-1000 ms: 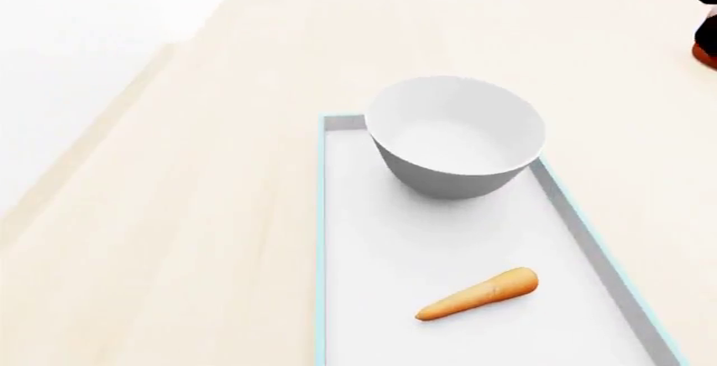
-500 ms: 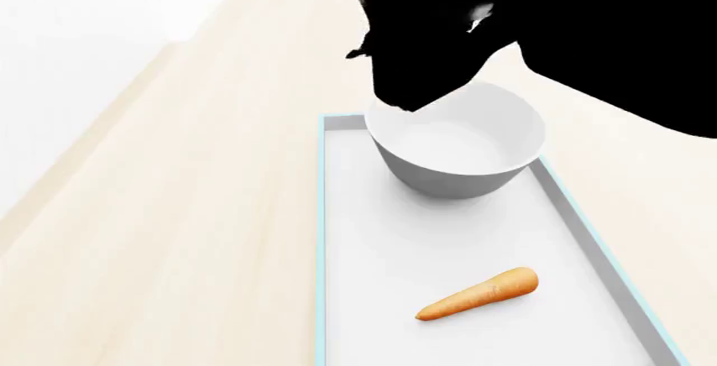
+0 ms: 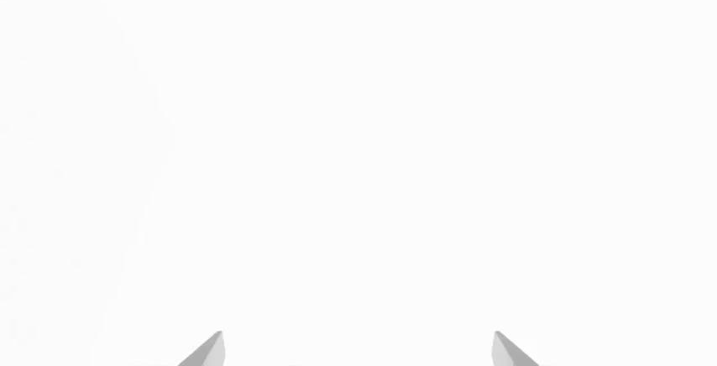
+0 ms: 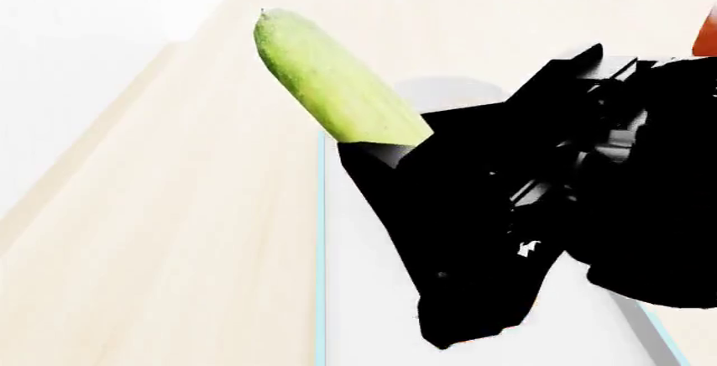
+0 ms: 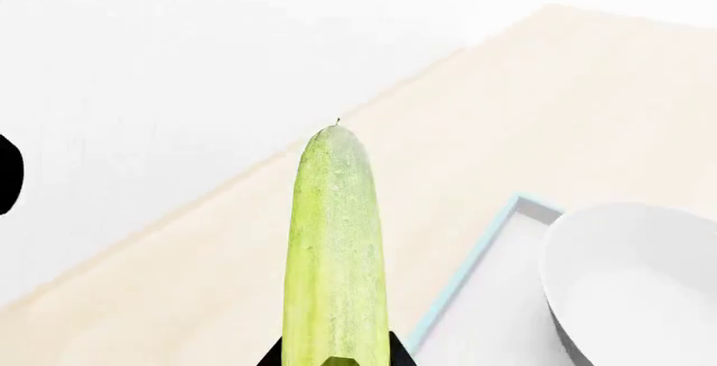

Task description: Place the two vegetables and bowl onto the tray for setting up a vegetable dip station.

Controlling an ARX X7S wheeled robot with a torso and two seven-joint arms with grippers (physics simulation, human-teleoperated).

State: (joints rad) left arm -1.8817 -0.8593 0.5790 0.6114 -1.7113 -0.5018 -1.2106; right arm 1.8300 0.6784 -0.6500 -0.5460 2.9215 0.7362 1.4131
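- Now in the middle of the head view, where earlier only a far corner showed: the black right gripper and its arm.
- Holds the smooth, light green, blunt-ended cucumber tight between closed fingers, gripping it at one end.
- Points the free end of the cucumber up and away, out over the edge of the long flat tray with the thin light blue rim and toward the pale wooden tabletop.
- Carries the cucumber high in the air, not touching tray or tabletop yet.
- Covers most of the big plain white round bowl in the head view; only a bit of the rim peeks out behind the cucumber.
- Shows the bowl plainly in the right wrist view, sitting on the tray just beside and below the cucumber.
- Hides the tapered orange carrot, which was lying on the tray floor a second ago; probably there yet, but cannot tell now.
- Means the last thing is on its way: bowl on the tray, carrot likely too, only the cucumber left to put down.
- Calls for lowering the cucumber onto a bare part of the tray floor, clear of the bowl, then letting go.
- Left gripper: two grey finger tips spread wide apart, nothing between them, only blank white in front.
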